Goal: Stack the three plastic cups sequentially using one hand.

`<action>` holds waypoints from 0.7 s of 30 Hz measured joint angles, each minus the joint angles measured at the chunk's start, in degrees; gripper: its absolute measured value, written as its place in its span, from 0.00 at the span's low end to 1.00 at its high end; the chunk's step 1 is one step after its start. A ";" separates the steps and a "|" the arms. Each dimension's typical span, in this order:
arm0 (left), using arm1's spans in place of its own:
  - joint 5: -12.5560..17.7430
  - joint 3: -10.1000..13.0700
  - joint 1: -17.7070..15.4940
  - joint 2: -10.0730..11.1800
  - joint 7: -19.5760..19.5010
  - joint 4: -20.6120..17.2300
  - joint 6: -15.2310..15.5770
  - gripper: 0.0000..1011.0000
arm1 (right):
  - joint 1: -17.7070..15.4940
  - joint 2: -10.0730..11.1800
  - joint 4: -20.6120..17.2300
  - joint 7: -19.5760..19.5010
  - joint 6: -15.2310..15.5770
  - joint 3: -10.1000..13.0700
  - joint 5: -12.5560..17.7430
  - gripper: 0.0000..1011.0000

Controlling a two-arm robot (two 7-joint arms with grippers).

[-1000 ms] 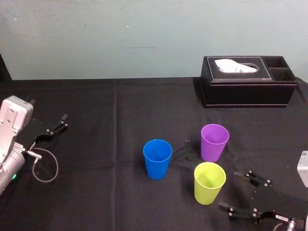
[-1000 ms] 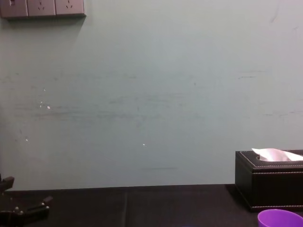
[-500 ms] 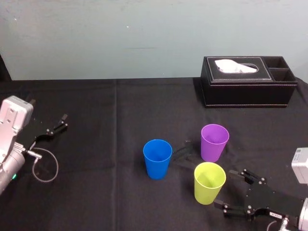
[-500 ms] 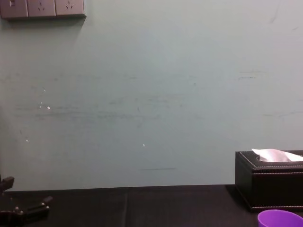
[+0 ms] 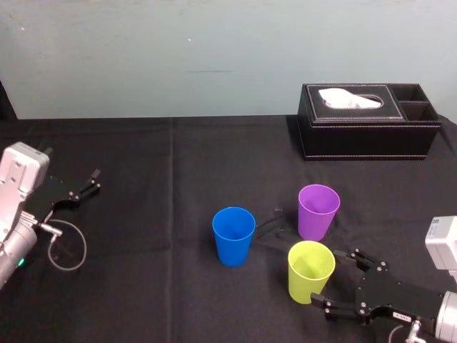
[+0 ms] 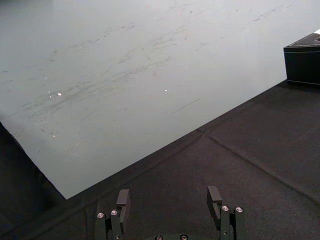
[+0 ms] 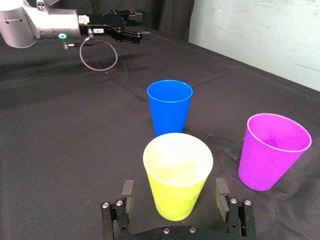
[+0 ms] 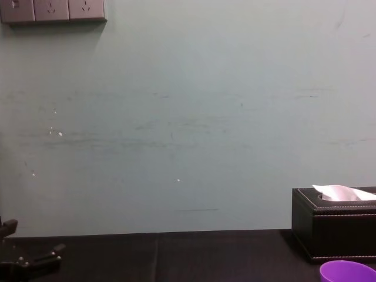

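A: Is any cup stacked yet?

B: No. The blue cup (image 5: 233,236), the purple cup (image 5: 318,212) and the yellow-green cup (image 5: 310,272) each stand alone on the black tabletop (image 5: 143,257). Their mouths face up. They are near each other but not touching. So all the stacking is left to do.

A: Where is the right gripper (image 5: 331,277)?

B: It is low down, right at the yellow-green cup. Its fingers (image 7: 127,191) are wide open, one on each side of the cup, with a gap on both sides. It holds nothing. I think it must grab the cup first, then drop it into another one.

A: And the left gripper (image 5: 91,180)?

B: It is parked far off at the left, with its fingers apart and empty.

A: What is hard to see?

B: In the right wrist view, the yellow-green cup hides the bottom of the blue cup. The chest view cuts off the purple cup just below its rim. In the head view, the right arm runs off the edge.
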 joint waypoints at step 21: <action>0.00 0.00 0.00 0.00 0.00 0.00 0.00 1.00 | 3.34 -2.86 2.05 -1.36 0.88 -2.78 -0.93 0.99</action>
